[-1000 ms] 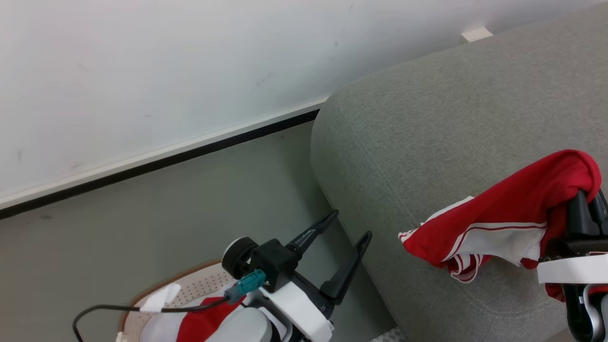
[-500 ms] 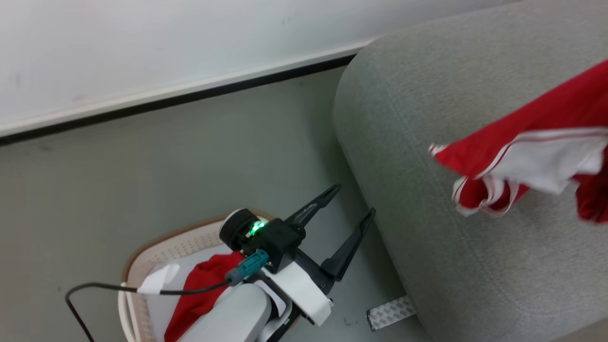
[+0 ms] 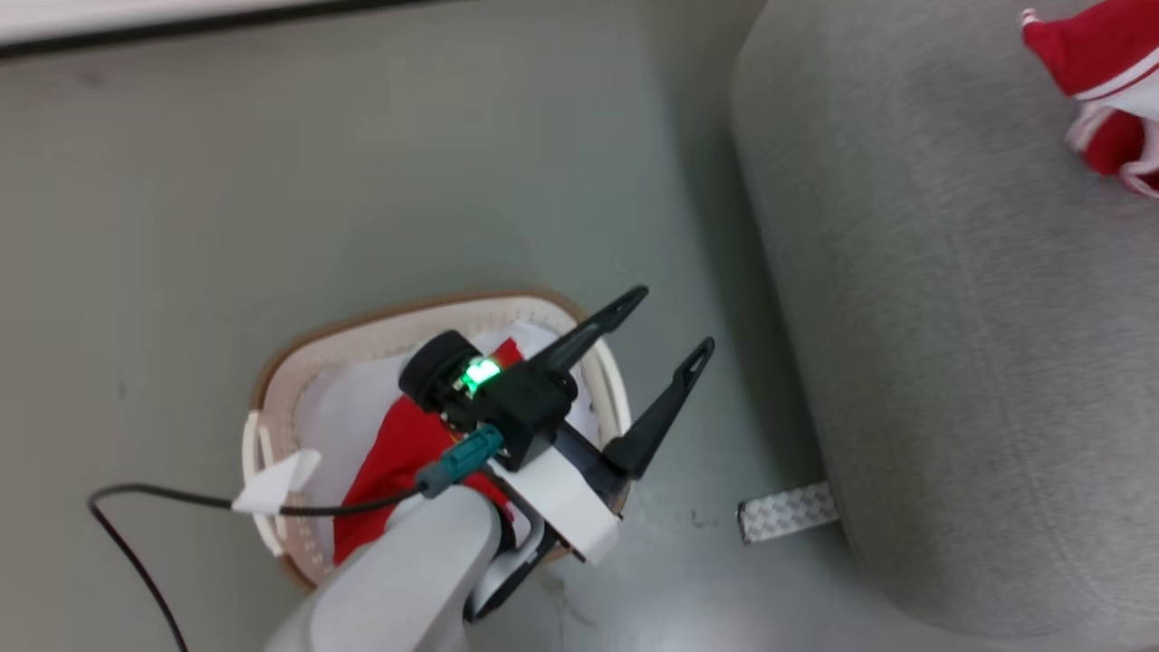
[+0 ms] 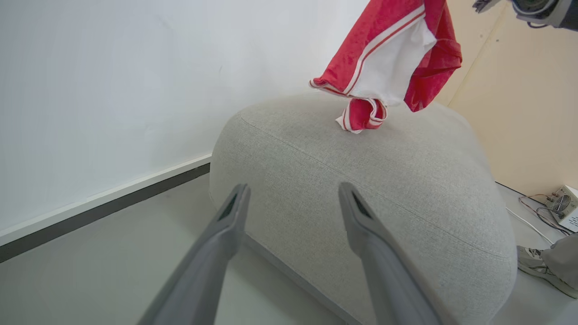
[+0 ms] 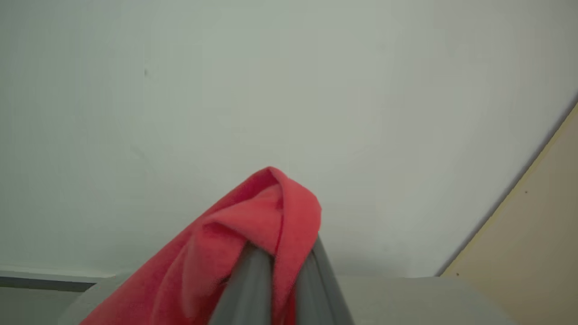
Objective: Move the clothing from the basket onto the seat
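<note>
The white basket [image 3: 362, 321] with a tan rim stands on the floor and holds red clothing [image 3: 389, 462] on a pale liner. My left gripper [image 3: 672, 320] hovers open and empty over the basket's right edge, fingers pointing toward the grey seat [image 3: 951, 317]. In the left wrist view that gripper [image 4: 292, 192] faces the seat [image 4: 361, 189]. A red and white garment [image 4: 388, 54] hangs above the seat, its lower tip touching the top. My right gripper [image 5: 281, 271] is shut on this garment [image 5: 253, 216], which drapes over the fingertips. The garment's edge [image 3: 1096, 54] shows at the head view's top right.
A black cable [image 3: 136, 534] trails from my left wrist over the floor. A patterned strip [image 3: 786, 509] lies on the floor at the seat's foot. Behind the seat are a white wall and a beige panel [image 4: 519, 113]. A person's shoe [image 4: 537, 266] and a small box [image 4: 562, 205] sit to the right.
The head camera has swung down toward the basket, so the whole picture shifted. The basket now shows in full. The right gripper still holds the garment and the left stays open.
</note>
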